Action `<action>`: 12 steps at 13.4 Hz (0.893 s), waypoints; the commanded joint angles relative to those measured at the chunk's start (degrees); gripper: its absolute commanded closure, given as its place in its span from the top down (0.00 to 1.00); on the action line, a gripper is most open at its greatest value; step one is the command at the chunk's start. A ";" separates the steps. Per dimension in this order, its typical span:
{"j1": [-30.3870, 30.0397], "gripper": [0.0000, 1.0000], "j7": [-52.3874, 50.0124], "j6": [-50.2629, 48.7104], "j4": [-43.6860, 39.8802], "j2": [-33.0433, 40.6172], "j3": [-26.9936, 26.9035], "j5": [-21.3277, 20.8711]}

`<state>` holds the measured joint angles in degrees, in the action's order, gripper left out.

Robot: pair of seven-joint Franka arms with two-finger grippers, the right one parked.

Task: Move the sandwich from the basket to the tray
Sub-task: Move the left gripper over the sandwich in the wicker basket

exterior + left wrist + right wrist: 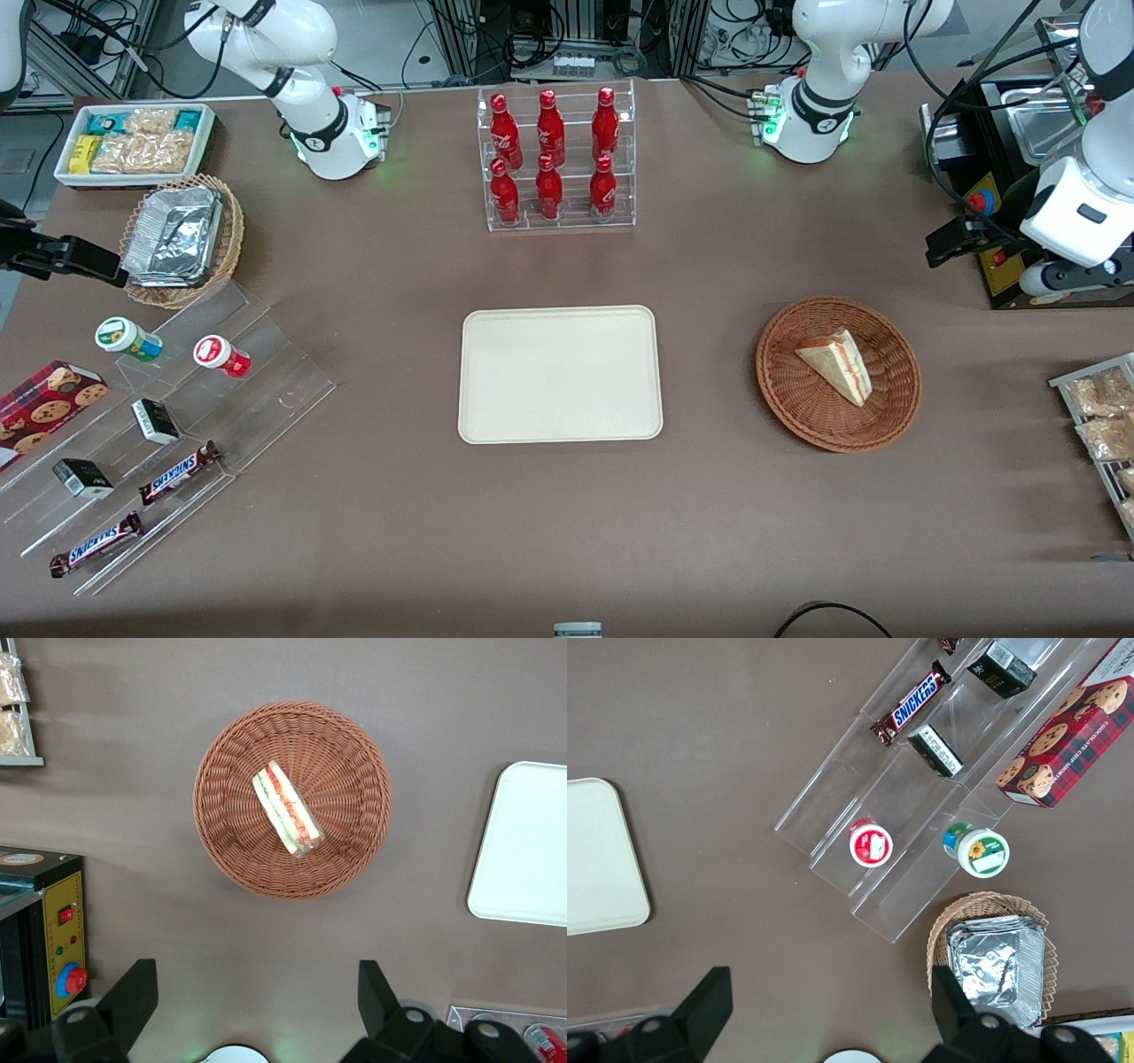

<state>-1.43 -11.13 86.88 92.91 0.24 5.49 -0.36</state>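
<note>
The sandwich [837, 363] [288, 811], a pale bread wedge with red filling along its cut edge, lies in the round reddish-brown wicker basket [797, 403] [230, 842]. The cream tray [560, 372] [527, 842] lies flat beside the basket, toward the parked arm's end, with nothing on it. My gripper [941, 246] [255, 992] hangs high above the table, farther from the front camera than the basket and toward the working arm's end. Its black fingers [133, 992] stand wide apart, open, with only bare tablecloth between them.
A black machine with a red button [992, 208] [62, 939] stands close beside my gripper. A wire rack of snack packets [1099, 416] [13, 700] sits at the working arm's end. A clear rack of red bottles [558, 159] stands farther back than the tray.
</note>
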 commanded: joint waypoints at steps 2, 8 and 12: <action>0.29 1.00 0.24 -0.05 -0.10 0.03 -0.13 -0.52; 0.03 1.00 -0.20 12.48 13.84 2.66 -1.18 -0.78; 0.12 1.00 -16.24 26.98 22.73 1.96 -1.18 -0.96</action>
<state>-1.58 -19.79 108.30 110.64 0.42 4.37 -0.58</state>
